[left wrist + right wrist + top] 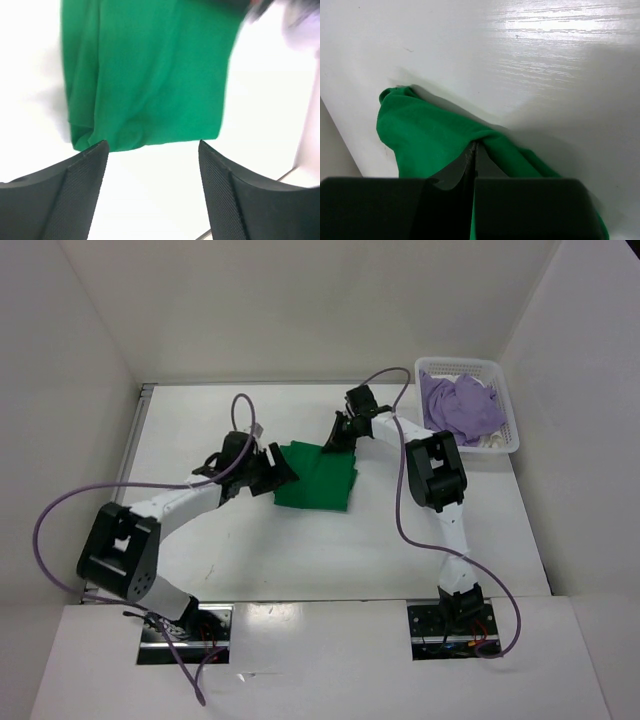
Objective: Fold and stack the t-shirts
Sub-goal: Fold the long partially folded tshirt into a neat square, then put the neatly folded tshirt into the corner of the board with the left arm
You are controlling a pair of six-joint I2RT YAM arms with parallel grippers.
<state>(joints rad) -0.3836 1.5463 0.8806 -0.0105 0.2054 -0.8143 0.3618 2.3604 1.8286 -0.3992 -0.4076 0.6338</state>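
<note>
Top view: the green t-shirt (318, 477) lies roughly folded at mid-table between the left gripper (278, 472) and the right gripper (343, 432); a lavender t-shirt (460, 405) sits crumpled in the basket (512, 430). Left wrist: the fingers (75, 190) are spread wide and empty, just short of the smooth green hem. Right wrist: the jaws are pinched tight on a bunched green fold.

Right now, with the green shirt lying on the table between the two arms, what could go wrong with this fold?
1. The right gripper is shut on only a small bunched bit of the green shirt. If it lifts, the cloth may slip out or crumple.
2. The left gripper is open just short of the shirt's edge and holds nothing, so a pull by the right arm could drag the whole shirt rather than fold it.
</note>
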